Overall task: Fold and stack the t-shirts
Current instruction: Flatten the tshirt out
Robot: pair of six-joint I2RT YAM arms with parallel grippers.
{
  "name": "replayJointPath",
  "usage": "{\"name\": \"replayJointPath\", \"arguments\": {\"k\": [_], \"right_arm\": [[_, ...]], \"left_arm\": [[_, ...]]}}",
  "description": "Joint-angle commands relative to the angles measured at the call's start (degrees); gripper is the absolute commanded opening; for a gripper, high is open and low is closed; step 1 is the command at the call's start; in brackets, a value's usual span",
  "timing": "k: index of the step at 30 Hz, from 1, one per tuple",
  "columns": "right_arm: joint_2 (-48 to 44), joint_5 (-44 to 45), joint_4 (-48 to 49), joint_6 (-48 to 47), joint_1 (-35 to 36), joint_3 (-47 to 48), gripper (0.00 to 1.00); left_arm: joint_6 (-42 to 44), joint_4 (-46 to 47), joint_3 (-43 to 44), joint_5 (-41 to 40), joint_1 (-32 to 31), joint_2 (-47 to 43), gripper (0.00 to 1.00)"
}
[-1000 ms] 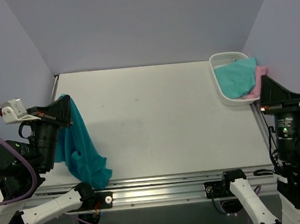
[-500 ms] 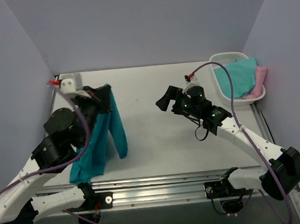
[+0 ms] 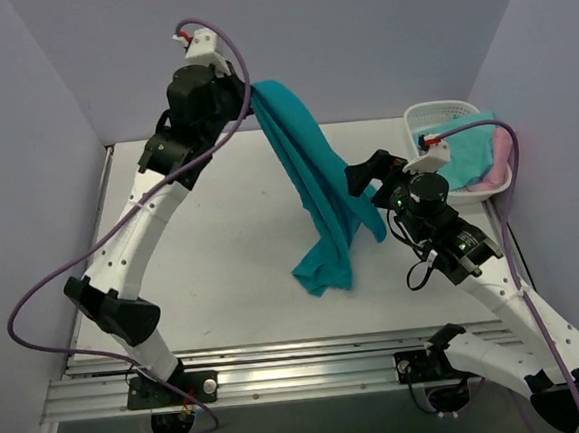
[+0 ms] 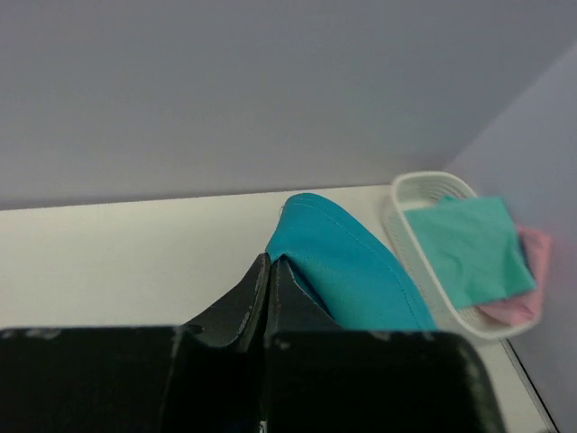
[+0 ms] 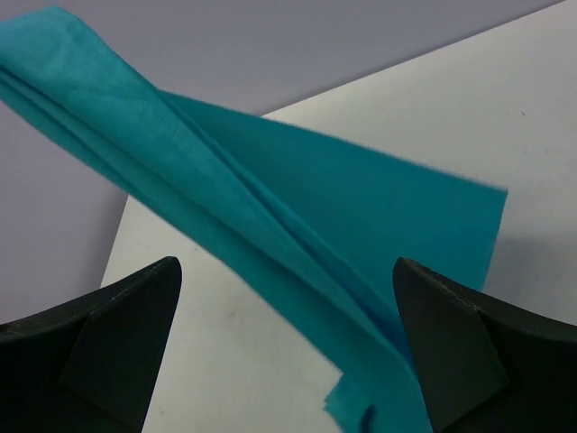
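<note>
Table: white table, teal shirt dangling over its middle.
Left gripper: pressed together, pinching the shirt's top, held high.
Shirt axis: slants down-right from those jaws.
Right gripper: spread wide, empty; shirt's middle just ahead, nearer arm.

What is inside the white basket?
An aqua t-shirt lies on top in the basket, with a pink t-shirt peeking out beneath it. Anything under them is covered.
</note>
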Motion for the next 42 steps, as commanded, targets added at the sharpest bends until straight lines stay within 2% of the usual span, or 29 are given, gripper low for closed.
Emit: {"name": "replayJointPath", "arguments": {"k": [1, 4, 8, 14, 20, 23, 25, 26, 27, 29, 30, 33, 36, 42], "right_arm": [[-1.15, 2.81, -1.19, -1.32, -0.02, 0.37, 1.0], [-1.16, 0.62, -1.36, -0.89, 0.24, 0.28, 1.0], [-0.11, -1.85, -1.01, -0.01, 1.03, -0.68, 1.0], [4.02, -3.17, 2.23, 1.66, 4.81, -3.67, 0.99], [12.98, 2.0, 4.35, 3.33, 14.38, -5.08, 1.0], [18.24, 5.78, 2.24, 5.61, 16.5, -5.52, 1.0], [21.06, 5.8, 2.76, 7.28, 15.19, -7.26, 1.0], [21.6, 3.88, 4.51, 7.9, 10.75, -8.75, 1.0], [21.95, -4.32, 10.7, 9.12, 7.48, -10.94, 1.0], [24.49, -11.84, 16.19, 10.53, 0.89, -17.02, 1.0], [25.55, -12.91, 17.61, 10.28, -3.58, -17.55, 0.99], [29.68, -12.05, 17.7, 8.96, -9.05, -16.59, 1.0], [32.94, -13.19, 20.07, 9.31, -13.19, -15.8, 0.99], [41.46, -16.35, 25.52, 11.33, -13.21, -12.29, 0.96]], "left_arm": [[-4.75, 1.24, -2.22, 6.29, 7.23, 3.55, 0.02], [-6.77, 6.6, -7.15, 8.05, 9.45, 8.38, 0.02], [-7.83, 7.59, -5.85, 8.31, 11.29, 16.89, 0.02], [-8.89, 8.47, -5.4, 8.84, 11.47, 23.77, 0.02], [-8.28, 10.4, -7.07, 6.92, 11.47, 26.93, 0.02], [-8.54, 9.17, -8.72, 6.3, 11.91, 27.12, 0.02], [-8.71, 12.85, -11.89, 6.03, 12.0, 25.8, 0.02], [-8.8, 13.56, -13.13, 6.03, 12.09, 24.84, 0.02], [-8.97, 13.92, -14.36, 6.29, 12.26, 24.66, 0.02], [-8.98, 13.92, -15.15, 6.55, 12.7, 24.13, 0.02], [-8.98, 14.09, -16.12, 6.64, 12.88, 23.86, 0.02], [-9.06, 15.84, -19.54, 7.26, 13.49, 21.93, 0.02], [-8.8, 16.9, -21.57, 7.35, 13.85, 20.0, 0.02], [-8.01, 17.34, -24.03, 7.61, 14.28, 17.62, 0.02]]}}
